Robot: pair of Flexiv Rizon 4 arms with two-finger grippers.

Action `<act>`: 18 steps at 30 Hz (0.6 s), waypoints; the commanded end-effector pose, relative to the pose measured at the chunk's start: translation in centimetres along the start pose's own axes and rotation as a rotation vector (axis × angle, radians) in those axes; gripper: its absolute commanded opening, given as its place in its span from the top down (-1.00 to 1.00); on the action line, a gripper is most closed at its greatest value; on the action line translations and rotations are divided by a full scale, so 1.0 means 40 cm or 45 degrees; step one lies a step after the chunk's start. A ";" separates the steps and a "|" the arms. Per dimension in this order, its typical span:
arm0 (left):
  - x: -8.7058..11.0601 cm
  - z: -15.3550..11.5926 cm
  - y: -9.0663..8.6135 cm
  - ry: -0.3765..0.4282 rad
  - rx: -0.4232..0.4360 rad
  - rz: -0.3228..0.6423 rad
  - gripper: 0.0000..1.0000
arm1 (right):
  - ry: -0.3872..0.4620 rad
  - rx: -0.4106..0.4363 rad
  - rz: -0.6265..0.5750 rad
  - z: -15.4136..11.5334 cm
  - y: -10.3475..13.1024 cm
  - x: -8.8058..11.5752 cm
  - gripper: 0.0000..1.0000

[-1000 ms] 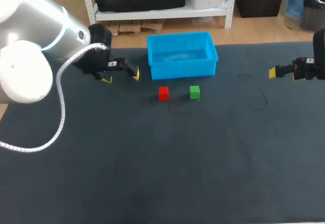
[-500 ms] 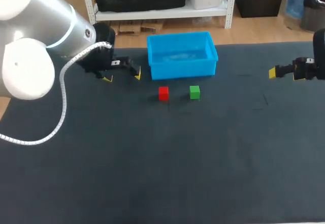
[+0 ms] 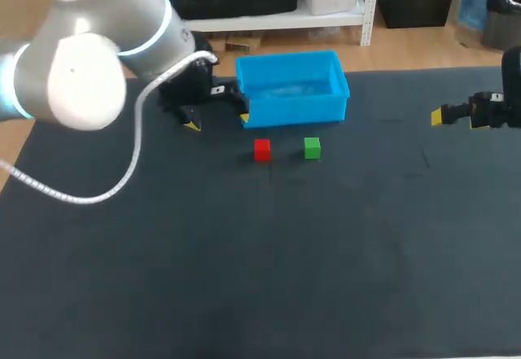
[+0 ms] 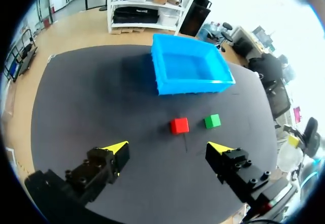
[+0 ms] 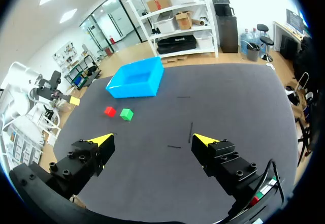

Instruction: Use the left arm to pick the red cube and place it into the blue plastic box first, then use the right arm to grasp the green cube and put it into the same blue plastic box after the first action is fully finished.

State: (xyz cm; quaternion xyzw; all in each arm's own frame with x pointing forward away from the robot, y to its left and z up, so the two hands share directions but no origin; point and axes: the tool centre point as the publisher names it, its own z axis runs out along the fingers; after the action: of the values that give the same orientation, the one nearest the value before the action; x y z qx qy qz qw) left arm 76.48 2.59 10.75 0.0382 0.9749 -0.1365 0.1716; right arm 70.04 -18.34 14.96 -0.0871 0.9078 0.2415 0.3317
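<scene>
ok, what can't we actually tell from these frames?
Head view: right arm cut off by the edge beyond the right gripper.
Head view: near wall of the blue plastic box hides the floor strip behind it.
Right wrist view: small red cube and small green cube too tiny to judge their gap.

What is being shown is most likely a robotics lab, though the room itself is not being seen clearly enough for certainty. Two robot arms, the left arm (image 3: pixel 98 58) and the right arm (image 3: pixel 513 74), are being held over a table (image 3: pixel 326 253) covered by a dark mat, and plain test pieces are being displayed on it: a red cube (image 3: pixel 261 149), a green cube (image 3: pixel 312 148) and a blue plastic box (image 3: pixel 293 111).
</scene>
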 end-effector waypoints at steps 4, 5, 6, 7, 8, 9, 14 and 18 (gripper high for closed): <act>-0.049 0.107 -0.036 0.136 -0.109 -0.037 -1.00 | 0.001 -0.004 -0.001 0.000 -0.002 0.000 -1.00; -0.048 0.115 -0.036 0.149 -0.119 -0.042 -1.00 | 0.001 -0.004 -0.001 0.000 -0.002 0.000 -1.00; -0.047 0.123 -0.037 0.159 -0.113 -0.044 -1.00 | 0.001 -0.004 -0.001 0.000 -0.002 0.000 -1.00; -0.046 0.134 -0.041 0.182 -0.115 -0.041 -1.00 | 0.001 -0.004 -0.001 0.000 -0.002 0.000 -1.00; -0.044 0.142 -0.044 0.187 -0.128 -0.034 -1.00 | 0.001 -0.004 -0.001 0.000 -0.002 0.000 -1.00; -0.043 0.147 -0.047 0.187 -0.127 -0.032 -1.00 | 0.001 -0.004 -0.001 0.000 -0.002 0.000 -1.00; -0.039 0.183 -0.056 0.234 -0.144 -0.043 -1.00 | 0.001 -0.004 -0.001 0.000 -0.002 0.000 -1.00; -0.036 0.203 -0.057 0.240 -0.168 -0.040 -1.00 | 0.001 -0.004 -0.001 0.000 -0.002 0.000 -1.00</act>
State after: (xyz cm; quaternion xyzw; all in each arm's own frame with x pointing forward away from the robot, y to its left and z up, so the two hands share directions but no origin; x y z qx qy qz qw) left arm 79.37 -1.20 4.87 0.0249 0.9917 -0.0809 0.0966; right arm 70.04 -18.33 14.96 -0.0871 0.9078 0.2415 0.3317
